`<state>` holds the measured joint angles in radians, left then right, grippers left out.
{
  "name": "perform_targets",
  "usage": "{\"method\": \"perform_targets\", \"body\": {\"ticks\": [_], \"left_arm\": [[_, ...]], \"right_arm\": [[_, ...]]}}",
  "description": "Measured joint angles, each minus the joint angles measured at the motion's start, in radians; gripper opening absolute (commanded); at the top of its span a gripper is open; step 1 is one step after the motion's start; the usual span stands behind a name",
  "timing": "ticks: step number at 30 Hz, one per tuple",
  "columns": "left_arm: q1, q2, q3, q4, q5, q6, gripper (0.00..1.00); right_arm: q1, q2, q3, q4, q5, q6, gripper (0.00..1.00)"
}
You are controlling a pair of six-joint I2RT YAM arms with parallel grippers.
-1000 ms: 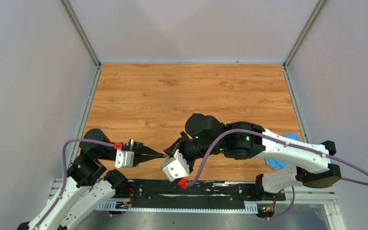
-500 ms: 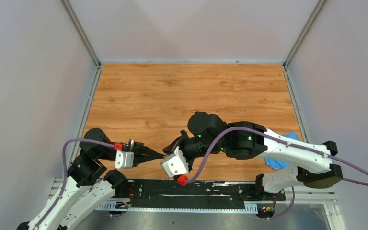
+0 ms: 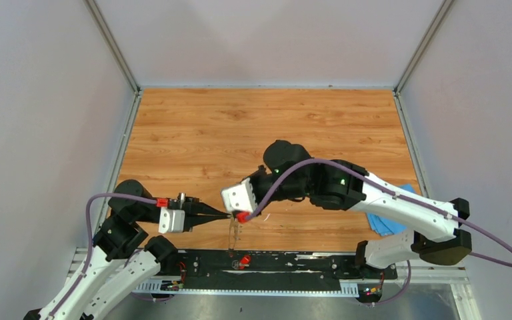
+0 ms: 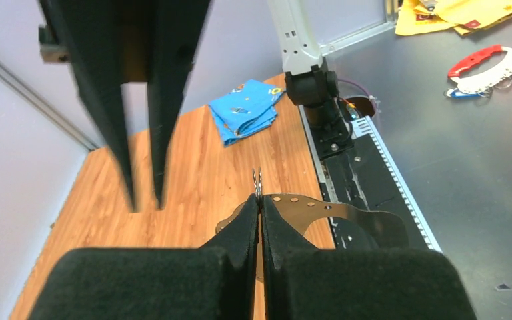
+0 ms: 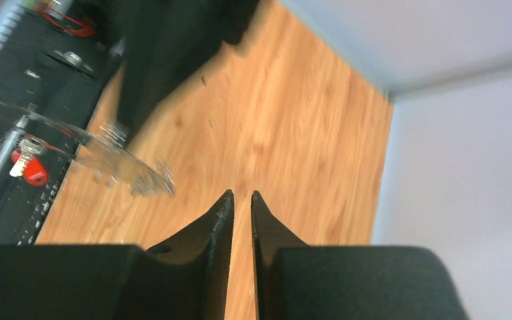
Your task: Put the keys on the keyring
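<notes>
My left gripper [image 3: 225,215] is shut on the top edge of the keyring [image 4: 320,208], a thin grey metal ring with small holes, and holds it above the table's near edge. The ring hangs down in the top view [image 3: 233,235]. The red key [image 3: 245,259] lies loose on the black rail; it also shows in the right wrist view [image 5: 30,170]. I cannot make out the blue key. My right gripper [image 5: 241,195] is narrowly open and empty, just beyond the ring; its fingers [image 4: 123,120] point downward in the left wrist view.
A blue cloth [image 3: 390,223] lies at the table's right edge, also in the left wrist view [image 4: 247,110]. The black base rail [image 3: 293,261] runs along the near edge. Grey walls enclose the wooden table [image 3: 267,127].
My right wrist has turned away from the near rail toward the table's middle. The ring now shows hanging below my left gripper, which has not moved.
</notes>
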<state>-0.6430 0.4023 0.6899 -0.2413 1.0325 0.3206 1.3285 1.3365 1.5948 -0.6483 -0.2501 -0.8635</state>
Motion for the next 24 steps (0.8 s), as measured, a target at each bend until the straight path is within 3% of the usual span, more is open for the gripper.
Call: {"method": "perform_targets", "body": {"ticks": [3,5,12,16,24], "left_arm": [[0.0,-0.019,0.0,0.002,-0.032,0.001,0.0],[0.0,-0.039,0.0,-0.009,-0.06,0.009,0.0],[0.0,-0.125,0.0,-0.132,-0.181,0.068,0.0],[0.0,-0.143,0.014,-0.217,-0.229,0.095,0.0],[0.0,-0.149,0.062,-0.306,-0.298,0.126,0.0]], "right_arm": [[-0.102,-0.05,-0.103,0.074,0.052,0.103,0.35],[-0.164,-0.132,-0.262,0.152,0.09,0.188,0.38],[-0.181,-0.373,-0.851,0.467,0.054,0.404,0.39],[-0.158,-0.298,-1.019,0.676,-0.028,0.488,0.39],[-0.085,0.01,-1.013,0.895,-0.209,0.5,0.43]]}}
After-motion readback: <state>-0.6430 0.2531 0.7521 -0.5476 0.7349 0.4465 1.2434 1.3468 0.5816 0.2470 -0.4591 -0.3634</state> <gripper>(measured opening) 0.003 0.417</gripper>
